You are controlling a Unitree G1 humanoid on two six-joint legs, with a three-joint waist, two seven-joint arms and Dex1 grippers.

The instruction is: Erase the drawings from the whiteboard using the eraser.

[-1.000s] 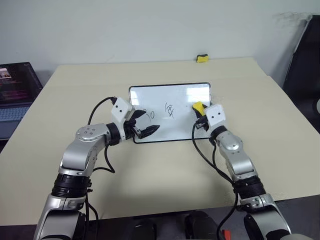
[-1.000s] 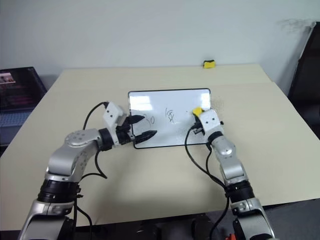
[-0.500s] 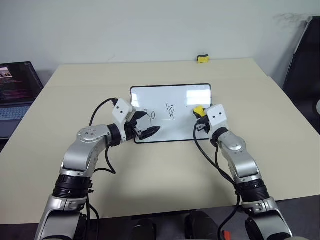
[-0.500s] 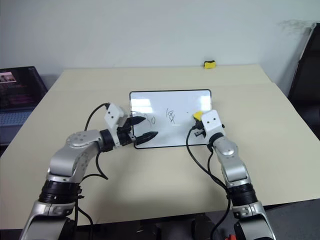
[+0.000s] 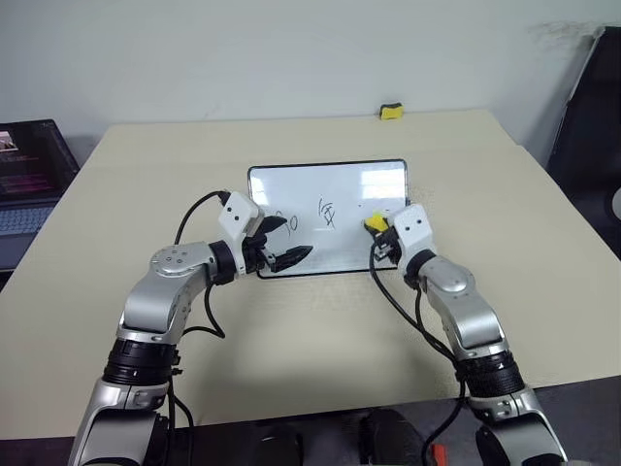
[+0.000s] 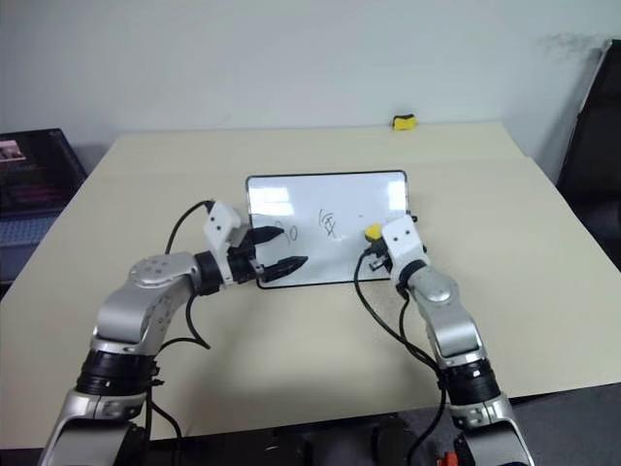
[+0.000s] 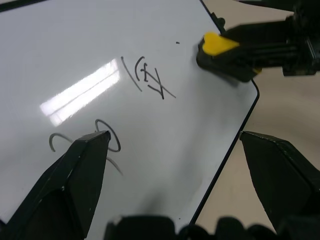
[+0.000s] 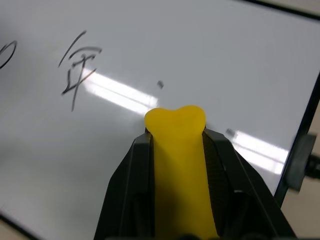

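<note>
One whiteboard point(image 5: 328, 189), two drawings point(image 5: 330, 215), one eraser point(image 8: 178, 150) in right pincer point(image 5: 376, 225)

Even light, glare streaks on whiteboard point(image 7: 165, 30)

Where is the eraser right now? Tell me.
The eraser is clamped in the right gripper over the right part of the whiteboard, just right of the middle drawing.

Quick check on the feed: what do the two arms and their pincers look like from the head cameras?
Both arms are silver-grey metal segments with black ribbed joint collars. Each wrist carries a white boxy housing with a loose black cable looping back to the forearm. The left pincer and the right pincer each have two black pointed fingers.
</note>
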